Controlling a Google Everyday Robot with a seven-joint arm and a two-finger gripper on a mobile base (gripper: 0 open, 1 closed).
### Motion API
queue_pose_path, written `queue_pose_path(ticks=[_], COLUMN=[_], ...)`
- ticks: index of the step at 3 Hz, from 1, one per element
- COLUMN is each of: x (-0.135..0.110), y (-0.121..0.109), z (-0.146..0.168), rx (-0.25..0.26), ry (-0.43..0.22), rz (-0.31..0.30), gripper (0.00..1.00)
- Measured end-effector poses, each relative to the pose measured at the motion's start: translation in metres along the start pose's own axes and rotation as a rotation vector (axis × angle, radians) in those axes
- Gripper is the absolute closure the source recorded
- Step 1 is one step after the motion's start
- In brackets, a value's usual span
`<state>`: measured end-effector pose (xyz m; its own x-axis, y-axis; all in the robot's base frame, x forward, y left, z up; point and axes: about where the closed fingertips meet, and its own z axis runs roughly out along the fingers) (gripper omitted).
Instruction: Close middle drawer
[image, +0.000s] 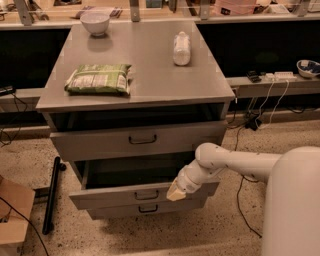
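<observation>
Under the desk (60, 101) the middle drawer (107, 197) stands pulled well out, its handle (146, 195) at centre. The gripper (176, 192) touches the drawer front to the right of that handle, and its jaws look pressed together on nothing. A push from off centre could skew the tray and jam it on its runners. The tip sits low on the front, so a slip downward would land it on the bottom drawer (195, 204). A hard shove could rock the bottle (181, 48) on top.
</observation>
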<state>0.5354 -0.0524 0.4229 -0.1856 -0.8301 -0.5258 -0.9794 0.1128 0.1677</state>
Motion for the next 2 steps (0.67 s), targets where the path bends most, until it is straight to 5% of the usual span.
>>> queue_pose_path(ticks=[1,2], x=[-0.001,-0.001], y=[-0.006,-0.018], z=[0.0,0.003], rx=[0.01,0.034], ry=[-0.005,-0.016], rz=[-0.007,-0.026], gripper=[1.0,0.77])
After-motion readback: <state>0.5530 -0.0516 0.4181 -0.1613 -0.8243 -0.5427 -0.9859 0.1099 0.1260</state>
